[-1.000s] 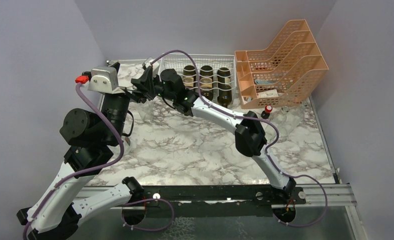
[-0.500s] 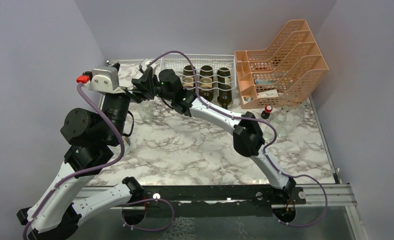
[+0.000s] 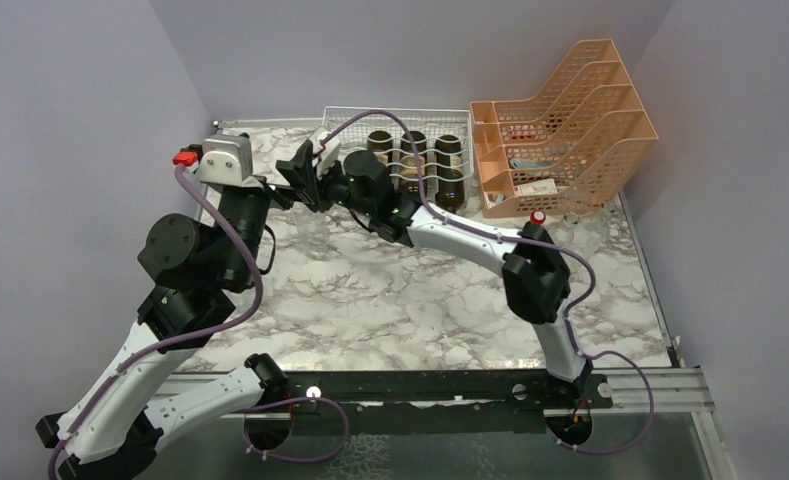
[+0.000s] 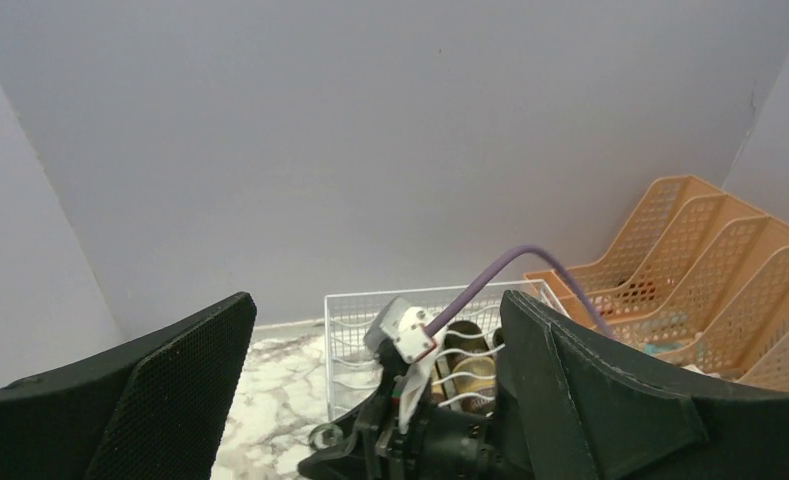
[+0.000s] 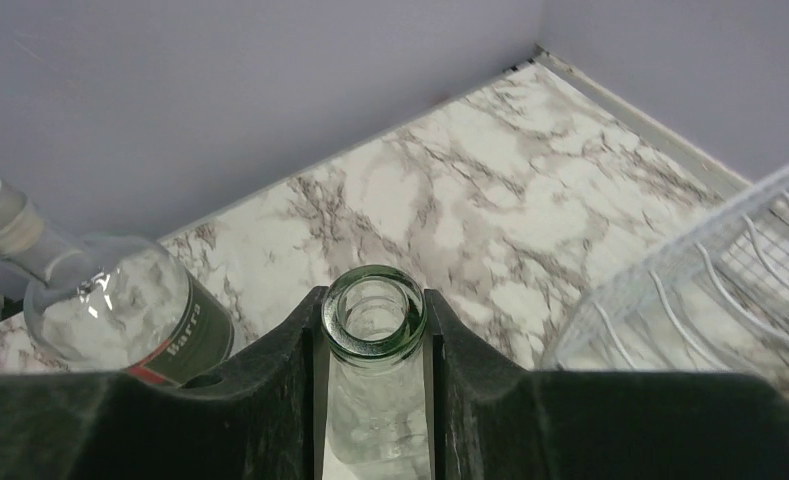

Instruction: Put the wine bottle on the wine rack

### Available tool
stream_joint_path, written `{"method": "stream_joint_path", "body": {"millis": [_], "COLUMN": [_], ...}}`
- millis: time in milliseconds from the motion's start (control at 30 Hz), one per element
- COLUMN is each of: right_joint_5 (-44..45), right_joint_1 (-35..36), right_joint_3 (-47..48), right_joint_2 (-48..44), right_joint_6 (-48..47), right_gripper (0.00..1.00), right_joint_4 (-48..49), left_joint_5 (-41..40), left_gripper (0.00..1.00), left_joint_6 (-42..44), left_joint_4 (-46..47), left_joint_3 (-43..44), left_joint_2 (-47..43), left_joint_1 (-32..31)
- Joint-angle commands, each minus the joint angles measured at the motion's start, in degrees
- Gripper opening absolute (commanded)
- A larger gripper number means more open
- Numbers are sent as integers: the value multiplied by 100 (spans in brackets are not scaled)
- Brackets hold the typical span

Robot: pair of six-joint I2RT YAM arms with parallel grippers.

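top external view gives us the marble table [image 3: 390, 300] as the largest thing, with plain walls on three sides. next in size come the two arms. the left arm [image 3: 185, 255] rises along the 9 o'clock edge, and the right arm [image 3: 470, 235] stretches from 5 o'clock across toward 11 o'clock. at 1 o'clock on the table stands the orange file tray [image 3: 570, 120], tiered and perforated. just beside it, at 12 o'clock, sits the wine rack [image 3: 440, 112], a white wire basket with three dark bottles [image 3: 413, 145] lying side by side in its cradles.

from the right wrist we see the wine bottle [image 5: 375, 400], clear glass with an open mouth. it is outside the rack, whose corner shows at 3 o'clock of it and apart from it. we cannot tell whether its base touches the table. a second clear bottle [image 5: 120, 310], upright, with a silver cap and a green and red label, stands at 9 o'clock of it.

the right pincer [image 5: 375, 330] is pinching the wine bottle's neck just below the mouth, one finger against each side. the left pincer [image 4: 372, 300] is spread wide and grips nothing. a small red-capped item [image 3: 537, 216] sits at 6 o'clock of the tray.
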Motion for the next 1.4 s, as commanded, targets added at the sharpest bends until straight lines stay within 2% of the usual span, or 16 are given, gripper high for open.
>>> {"method": "stream_joint_path", "body": {"millis": [0,267,467,500,533,833,1067,1367], "right_joint_5": [562,1368,2243,2368,2677,3269,3305,3156], "right_joint_1": [21,24,21,24,23,28,24,24], "right_joint_3": [-995,-2772,-3502,-3599,-3780,-3989,-4141,-4108], "right_joint_2": [-1272,-3094,-4175,-4352,-4810,-5620,-5894,-6039], "right_joint_6": [187,631,1044,1095,1271,1843,2019,2106], "right_gripper": [1,1,1,1,1,1,1,1], "right_joint_4": [608,166,-548,-641,-1016,-2025,-2163,-2062], "left_joint_5": [-21,559,1336,1585,2317,3730,4374,4791], "left_gripper": [99,99,99,99,99,99,99,99], "left_joint_6": [-232,-675,-1116,-1146,-1207,-1050,-1001,-1009], "left_joint_4": [-193,-334,94,236,799,2582,3253,3693], "left_joint_3": [-274,-1005,-2140,-2352,-3019,-4341,-4539,-4261], "left_joint_2": [-83,-251,-543,-586,-643,-6,614,1596], "left_joint_1": [-21,-15,-17,-20,-21,-21,-15,-15]}}
